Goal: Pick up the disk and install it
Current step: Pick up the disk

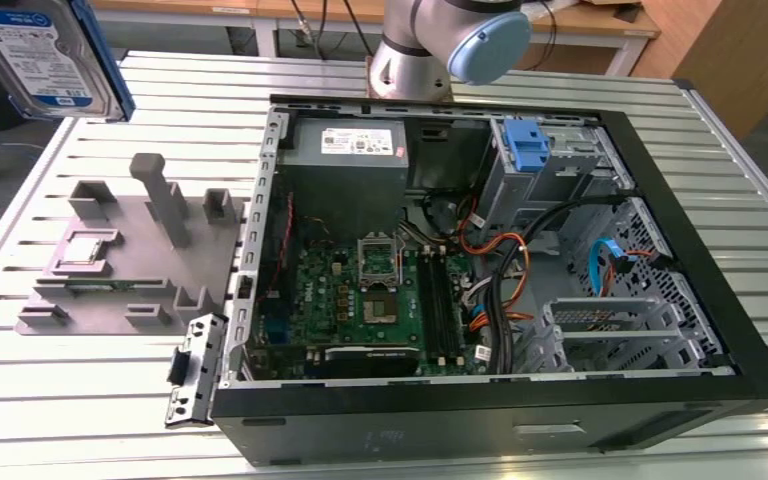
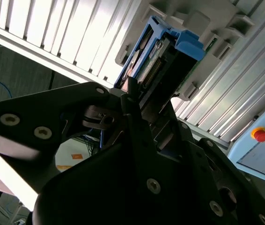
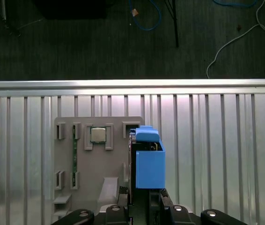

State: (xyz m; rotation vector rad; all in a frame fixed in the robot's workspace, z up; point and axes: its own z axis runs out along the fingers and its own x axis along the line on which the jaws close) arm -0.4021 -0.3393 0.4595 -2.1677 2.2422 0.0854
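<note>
The disk (image 1: 35,45) carries a white-and-blue label inside a bright blue frame. The gripper (image 3: 146,201) is black. The surface (image 1: 91,420) is silver, patterned with parallel ribbed slats. The fixture plate (image 1: 131,270) is plain grey. The computer case (image 1: 491,425) is black outside and bare grey metal inside; its motherboard (image 1: 357,300) is green. A bracket (image 1: 528,148) in the drive bay is blue. The arm (image 1: 418,50) is silver with a pale blue cap.

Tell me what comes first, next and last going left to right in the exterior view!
disk → grey tray → green board → blue bracket → blue cable
</note>
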